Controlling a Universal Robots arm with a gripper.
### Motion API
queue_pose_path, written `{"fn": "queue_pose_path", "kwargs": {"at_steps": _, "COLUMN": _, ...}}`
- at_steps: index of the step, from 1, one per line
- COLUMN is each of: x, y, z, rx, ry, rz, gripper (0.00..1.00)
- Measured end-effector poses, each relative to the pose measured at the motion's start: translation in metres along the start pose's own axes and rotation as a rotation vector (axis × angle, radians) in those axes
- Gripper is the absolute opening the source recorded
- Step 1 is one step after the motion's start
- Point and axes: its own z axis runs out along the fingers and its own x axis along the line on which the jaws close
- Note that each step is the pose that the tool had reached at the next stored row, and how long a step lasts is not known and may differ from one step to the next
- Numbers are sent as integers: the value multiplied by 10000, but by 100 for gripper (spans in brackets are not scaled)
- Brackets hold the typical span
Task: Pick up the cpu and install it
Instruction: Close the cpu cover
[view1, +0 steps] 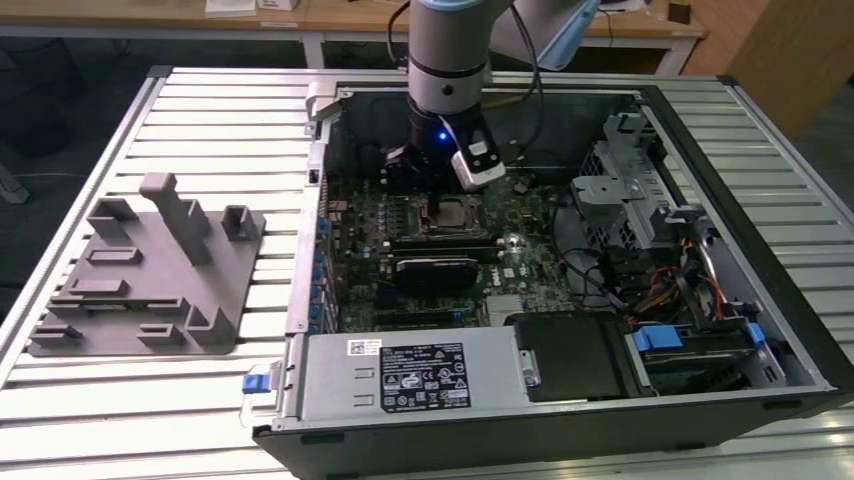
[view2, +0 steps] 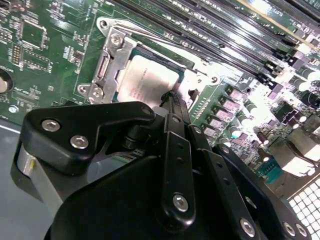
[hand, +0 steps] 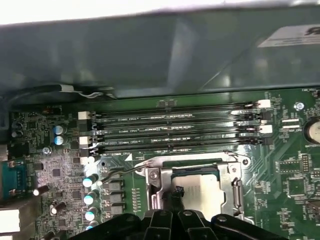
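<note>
- fingers (view2: 173, 107) pressed together, holding nothing; tips just over the cpu (view2: 147, 80) edge, probably to nudge it home.
- cpu lies flat inside socket frame (view2: 107, 65) on motherboard (view2: 45, 45).

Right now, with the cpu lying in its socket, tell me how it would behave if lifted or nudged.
The cpu looks like a stiff, thin plate, so probably rigid and light. Its smooth metal top may be slippery. Lying flat within the socket frame, it likely won't slide sideways when nudged.
</note>
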Motion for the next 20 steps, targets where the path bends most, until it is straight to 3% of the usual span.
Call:
{"fn": "queue_pose_path", "kwargs": {"at_steps": 8, "x": 51, "y": -5, "z": 51, "rx": -3, "ry": -20, "rz": -1, "gripper": 11}}
{"fn": "queue_pose_path", "kwargs": {"at_steps": 20, "x": 63, "y": -7, "z": 87, "rx": -2, "ry": -21, "rz": -1, "gripper": 11}}
